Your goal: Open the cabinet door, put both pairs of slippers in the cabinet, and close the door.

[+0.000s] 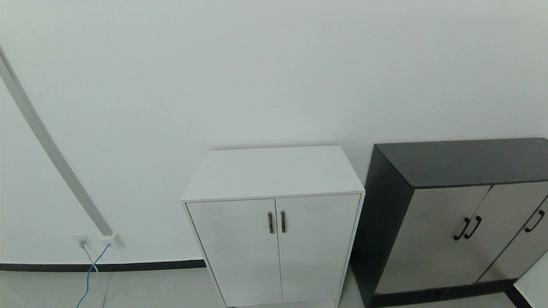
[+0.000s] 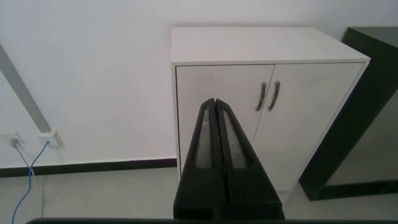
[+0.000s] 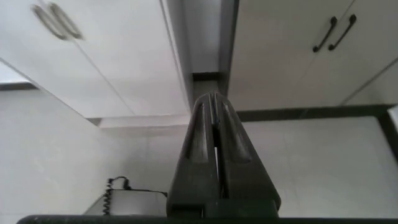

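Looks like a bare indoor test rm or office-type space: plain white wall (image 1: 257, 64), black skirting (image 1: 128, 266), pale tiled floor (image 1: 150, 288). Furnished w/ white 2-door cabinet (image 1: 274, 175) & black cabinet (image 1: 462, 162) side by side. Surface cable trunking (image 1: 51, 149) down to wall sockets (image 1: 81, 239), cables (image 1: 90, 269) plugged in.

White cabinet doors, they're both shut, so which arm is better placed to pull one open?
Probably the left. The left gripper, shut, faces the front of the white cabinet with the handles ahead of it; the right gripper, shut, points forward and somewhat down.
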Motion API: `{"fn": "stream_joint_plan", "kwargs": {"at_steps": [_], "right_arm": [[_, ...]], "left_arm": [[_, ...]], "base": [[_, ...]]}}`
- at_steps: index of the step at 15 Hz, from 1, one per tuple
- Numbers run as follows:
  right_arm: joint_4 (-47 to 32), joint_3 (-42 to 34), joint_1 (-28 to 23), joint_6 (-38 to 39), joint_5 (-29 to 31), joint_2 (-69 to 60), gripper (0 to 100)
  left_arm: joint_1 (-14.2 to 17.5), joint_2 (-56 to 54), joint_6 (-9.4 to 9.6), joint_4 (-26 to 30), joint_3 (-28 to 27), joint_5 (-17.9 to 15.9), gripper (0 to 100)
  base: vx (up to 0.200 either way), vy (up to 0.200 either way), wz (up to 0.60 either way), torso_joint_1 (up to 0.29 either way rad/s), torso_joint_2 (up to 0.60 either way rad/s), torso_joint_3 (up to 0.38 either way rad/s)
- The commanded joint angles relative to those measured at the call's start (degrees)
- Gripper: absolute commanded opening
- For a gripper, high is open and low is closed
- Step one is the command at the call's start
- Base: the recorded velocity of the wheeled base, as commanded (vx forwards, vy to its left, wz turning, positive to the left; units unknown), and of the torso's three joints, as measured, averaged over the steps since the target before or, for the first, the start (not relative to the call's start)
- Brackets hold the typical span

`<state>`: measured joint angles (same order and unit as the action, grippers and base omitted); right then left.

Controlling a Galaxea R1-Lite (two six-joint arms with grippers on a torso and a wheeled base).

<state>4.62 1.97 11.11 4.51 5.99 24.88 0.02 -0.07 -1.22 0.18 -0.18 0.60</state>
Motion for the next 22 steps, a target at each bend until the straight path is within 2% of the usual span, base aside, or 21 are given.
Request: {"fn": "stream_joint_plan", "kwargs": {"at_steps": [1,4,8,13,15,18,22], "right_arm": [[-6.47,2.33,0.32,-0.12,-0.27,-11.7,0],[-8.05,2.51,0.5,-0.73,-0.18,-14.42,0],[-8.05,1.1,0.5,-6.09,-0.45,-16.71,0],[-7.96,1.01,0.58,-6.09,-2.38,-16.71,0],[-7.96,1.1,-0.21,-6.18,-1.85,-16.97,0],[-7.96,1.1,-5.57,-6.18,-2.47,-16.71,0],[-7.96,1.1,-5.13,-6.27,-2.91,-18.11,0]], "left_arm": [[0.06,0.07,-0.01,-0.01,0.01,0.02,0],[0.06,0.07,-0.01,-0.01,0.01,0.02,0],[0.06,0.07,-0.01,-0.01,0.01,0.02,0],[0.06,0.07,-0.01,-0.01,0.01,0.02,0],[0.06,0.07,-0.1,-0.01,0.01,0.02,0],[0.06,0.07,-0.1,-0.01,0.01,0.02,0],[0.06,0.07,-0.01,-0.01,0.01,0.02,0]], "base": [[0.0,0.0,0.0,0.0,0.0,0.0],[0.0,0.0,0.0,0.0,0.0,0.0],[0.0,0.0,0.0,0.0,0.0,0.0],[0.0,0.0,0.0,0.0,0.0,0.0],[0.0,0.0,0.0,0.0,0.0,0.0],[0.0,0.0,0.0,0.0,0.0,0.0],[0.0,0.0,0.0,0.0,0.0,0.0]]}}
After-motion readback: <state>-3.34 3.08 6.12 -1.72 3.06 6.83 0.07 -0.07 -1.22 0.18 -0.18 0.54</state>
